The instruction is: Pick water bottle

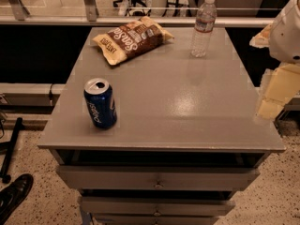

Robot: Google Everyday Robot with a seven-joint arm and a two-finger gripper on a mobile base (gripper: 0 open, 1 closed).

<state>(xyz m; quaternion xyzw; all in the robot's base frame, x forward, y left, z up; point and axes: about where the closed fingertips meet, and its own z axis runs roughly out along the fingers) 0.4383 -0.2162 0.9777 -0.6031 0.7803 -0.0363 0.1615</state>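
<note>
The water bottle [203,26] is slim, clear plastic with a white cap and a pale label band. It stands upright near the far right corner of the grey table [187,107]. My gripper [274,95] is at the right edge of the view, beside the table's right side. It is well short of the bottle, nearer to me and off to the right, and holds nothing that I can see. The white arm housing [287,29] is above it.
A blue Pepsi can [100,103] stands upright at the front left of the table. A brown chip bag [132,38] lies at the far left centre. Drawers [157,177] sit under the tabletop. A glass railing [140,13] runs behind the table.
</note>
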